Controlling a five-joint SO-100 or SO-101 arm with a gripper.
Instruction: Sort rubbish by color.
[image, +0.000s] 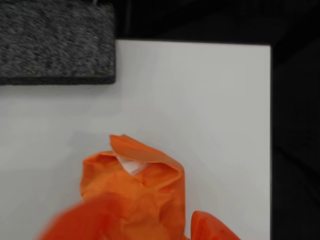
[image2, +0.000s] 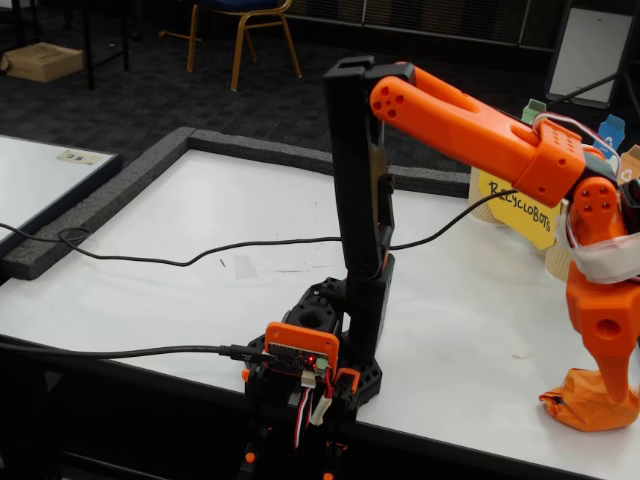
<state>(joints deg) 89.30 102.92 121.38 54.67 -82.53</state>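
Reaching down at the far right of the fixed view, near the bench's (image2: 200, 250) near edge, with the orange arm (image2: 460, 125) stretching from its black base (image2: 315, 360) out to the right and bending straight downward. Pressing the tool (image2: 615, 385) onto the orange paper wad (image2: 590, 400), which is resting on the white surface at the near right corner. Showing, in the wrist view, the same orange wad (image: 140, 190) filling the lower middle, with blurred orange fingers (image: 210, 227) flanking it on the left and right, apparently opening over it, though full contact is hard to confirm through the blur. Lying behind the arm in the fixed view, a yellow sign (image2: 515, 205) with dark lettering, partly hidden. Trailing across the bench from left to right, a black cable (image2: 150, 258). Bordering the bench along its far and left edges, a grey carpeted strip (image2: 100, 195), also appearing at the upper left of the wrist view (image: 55, 45).
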